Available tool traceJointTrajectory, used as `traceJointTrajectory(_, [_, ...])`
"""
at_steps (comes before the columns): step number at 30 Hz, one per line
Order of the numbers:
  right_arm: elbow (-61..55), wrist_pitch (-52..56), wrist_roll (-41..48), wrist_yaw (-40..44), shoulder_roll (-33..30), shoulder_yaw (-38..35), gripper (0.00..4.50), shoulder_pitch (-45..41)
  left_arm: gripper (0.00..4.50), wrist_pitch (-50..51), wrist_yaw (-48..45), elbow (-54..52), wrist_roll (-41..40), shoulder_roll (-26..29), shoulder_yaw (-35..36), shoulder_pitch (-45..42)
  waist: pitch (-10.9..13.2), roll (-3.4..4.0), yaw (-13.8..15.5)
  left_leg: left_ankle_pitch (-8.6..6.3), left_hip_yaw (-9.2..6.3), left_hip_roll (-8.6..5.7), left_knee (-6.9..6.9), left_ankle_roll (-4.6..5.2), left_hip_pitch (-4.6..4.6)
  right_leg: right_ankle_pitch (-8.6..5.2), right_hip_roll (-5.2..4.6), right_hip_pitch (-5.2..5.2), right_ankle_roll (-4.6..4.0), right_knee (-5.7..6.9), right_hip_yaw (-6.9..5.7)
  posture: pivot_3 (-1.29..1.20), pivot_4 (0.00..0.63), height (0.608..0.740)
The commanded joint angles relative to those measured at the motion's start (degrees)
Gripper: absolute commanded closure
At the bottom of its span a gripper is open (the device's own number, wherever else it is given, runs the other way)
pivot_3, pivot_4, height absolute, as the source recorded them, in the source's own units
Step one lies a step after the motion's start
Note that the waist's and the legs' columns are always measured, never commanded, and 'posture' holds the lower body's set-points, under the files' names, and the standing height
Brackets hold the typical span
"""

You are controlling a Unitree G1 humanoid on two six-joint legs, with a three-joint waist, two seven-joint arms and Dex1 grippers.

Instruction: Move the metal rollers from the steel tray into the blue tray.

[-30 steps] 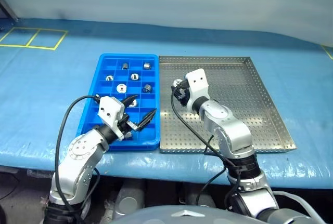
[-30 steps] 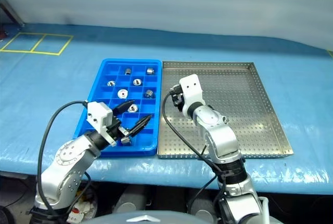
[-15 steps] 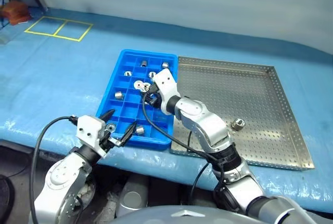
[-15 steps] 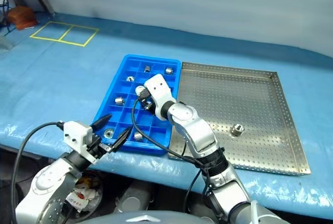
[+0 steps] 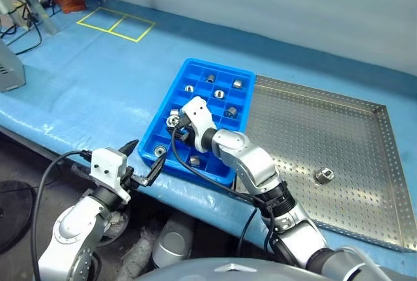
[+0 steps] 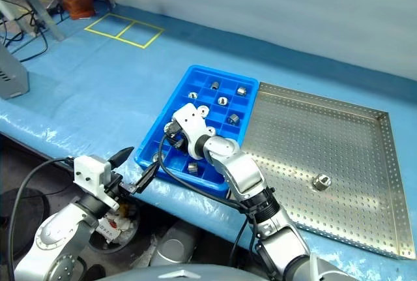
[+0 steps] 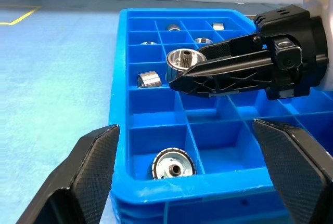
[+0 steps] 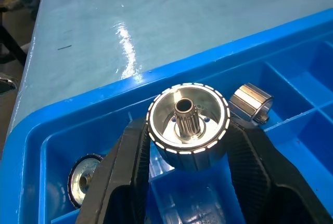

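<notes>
Carry-and-place step in hand: a metal roller [image 8: 188,126] is clamped in the right claw [image 5: 174,128] and held above the blue tray [image 5: 163,130], over the compartments on its left side toward the near end. In the right wrist view the roller is seen end-on between the two fingers, hub facing the camera, apart from the tray floor below.

Left claw [image 5: 139,162] is spread wide and empty, held just off the near rim of the blue tray at the desk [image 5: 85,79] edge, clear of the roller.

Other rollers [image 5: 219,93] are already seated in several compartments; one [image 7: 173,165] lies in the near corner cell. One roller [image 5: 321,176] is left on the steel tray [image 5: 365,131], well apart from both claws.

Next move judged: the right claw to be lowered over a free cell and its fingers parted. Care is called for so that an occupied cell or a divider wall is not hit. After that, the last roller on the steel tray is to be fetched.
</notes>
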Motion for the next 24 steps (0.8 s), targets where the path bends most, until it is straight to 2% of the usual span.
traceJointTrajectory(1, [-2.9,0.1,0.5,0.4,-0.6,-1.0,2.7,1.0,0.0,-1.0,-0.4,-2.5,-0.8,0.1,-0.7,-1.0,0.0,-0.01,0.6,-0.07,-0.01,0.01,0.0,-0.13,0.0,-0.01,0.0,0.0,-0.01,0.0,-0.01,0.57,0.15,0.74])
traceJointTrajectory(5, [-4.9,1.2,0.6,0.4,-1.7,-1.1,2.7,2.4,0.0,-0.8,-0.9,-1.7,-1.0,0.2,-1.5,-2.0,0.0,-0.01,1.4,-0.15,-0.03,0.0,0.03,-0.25,-0.01,-0.02,-0.01,0.02,-0.01,0.0,-0.06,0.54,0.15,0.74])
traceJointTrajectory(18, [-7.1,3.1,0.6,-0.2,-3.9,-3.3,2.7,4.4,0.0,-0.4,-1.8,-0.6,-1.3,0.6,-2.5,-3.8,0.0,-0.01,1.3,-0.07,-0.07,0.08,0.04,-0.13,-0.03,-0.04,0.07,0.03,-0.05,0.01,-0.16,0.51,0.15,0.74])
traceJointTrajectory(24, [-8.0,3.4,0.8,0.0,-4.0,-3.0,0.73,5.3,0.0,0.1,-2.5,-0.6,-1.5,1.0,-2.4,-4.2,0.0,0.0,1.4,-0.07,-0.09,0.13,0.04,-0.13,-0.02,-0.07,0.12,0.05,-0.1,0.01,-0.18,0.51,0.15,0.74])
